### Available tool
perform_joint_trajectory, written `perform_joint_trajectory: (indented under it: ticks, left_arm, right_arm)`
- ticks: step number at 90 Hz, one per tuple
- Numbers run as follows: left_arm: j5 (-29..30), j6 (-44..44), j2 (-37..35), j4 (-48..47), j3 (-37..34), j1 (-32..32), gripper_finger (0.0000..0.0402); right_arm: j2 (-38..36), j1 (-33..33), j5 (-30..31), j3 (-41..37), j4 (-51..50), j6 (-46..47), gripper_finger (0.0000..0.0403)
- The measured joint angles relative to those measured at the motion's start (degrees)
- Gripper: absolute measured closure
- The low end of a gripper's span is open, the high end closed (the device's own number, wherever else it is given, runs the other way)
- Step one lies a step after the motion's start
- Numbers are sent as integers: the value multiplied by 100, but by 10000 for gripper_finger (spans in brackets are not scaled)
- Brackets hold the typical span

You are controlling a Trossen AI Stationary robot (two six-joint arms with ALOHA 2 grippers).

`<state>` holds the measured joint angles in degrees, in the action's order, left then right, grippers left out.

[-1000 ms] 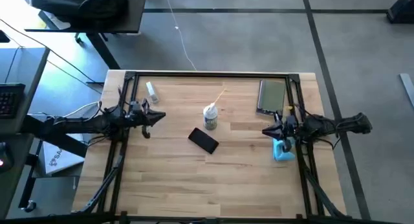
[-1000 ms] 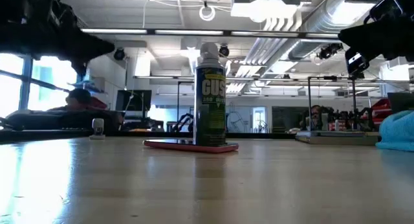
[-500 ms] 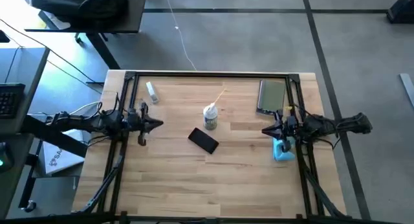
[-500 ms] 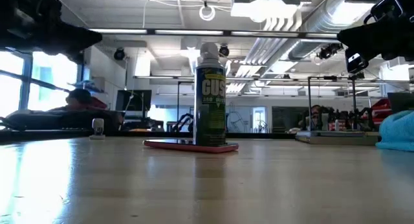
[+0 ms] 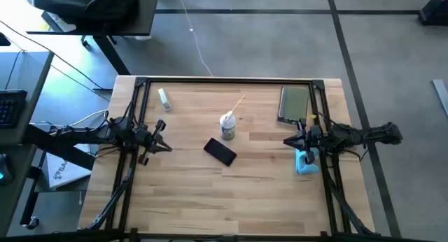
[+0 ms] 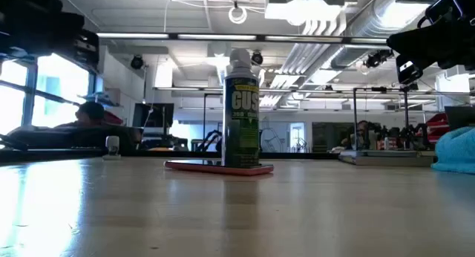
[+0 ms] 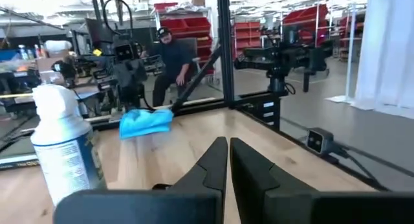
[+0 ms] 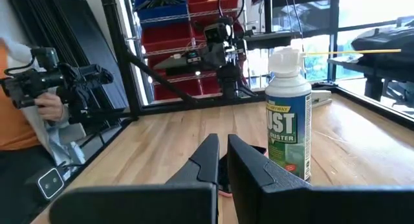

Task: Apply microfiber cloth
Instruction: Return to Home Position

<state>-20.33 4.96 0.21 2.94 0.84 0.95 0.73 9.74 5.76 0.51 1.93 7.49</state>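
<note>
1. High view: the microfiber cloth (image 5: 306,163) lies rumpled on the wooden table (image 5: 231,193) at the right of the frame, just below the right gripper (image 5: 288,142).
2. The right gripper hangs above the table's right side, clear of the cloth. In the right wrist view its fingers (image 8: 206,160) are pressed together on nothing.
3. The left gripper (image 5: 167,147) hovers at the left of the frame, well apart from the cloth. Its fingers (image 7: 213,166) are likewise clenched and empty.
4. A spray can (image 5: 227,125) stands mid-table, with a black phone (image 5: 220,151) just below it in the frame.
5. In the low view the cloth shows at the right edge.
</note>
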Motion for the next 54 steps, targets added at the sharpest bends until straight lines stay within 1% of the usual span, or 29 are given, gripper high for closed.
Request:
perform_joint_trajectory:
  ticks: [9, 23, 34, 54]
  left_arm:
    - [108, 119, 4, -5, 0, 62, 401]
    - [904, 131, 4, -15, 0, 63, 401]
    - [1330, 130, 4, -15, 0, 63, 401]
    - [1550, 130, 4, -15, 0, 63, 401]
  right_arm:
    - [0, 0, 0, 0, 0, 0, 402]
    - [0, 0, 0, -2, 0, 0, 402]
    - [0, 0, 2, -2, 0, 0, 402]
    - [0, 0, 1, -2, 0, -2, 402]
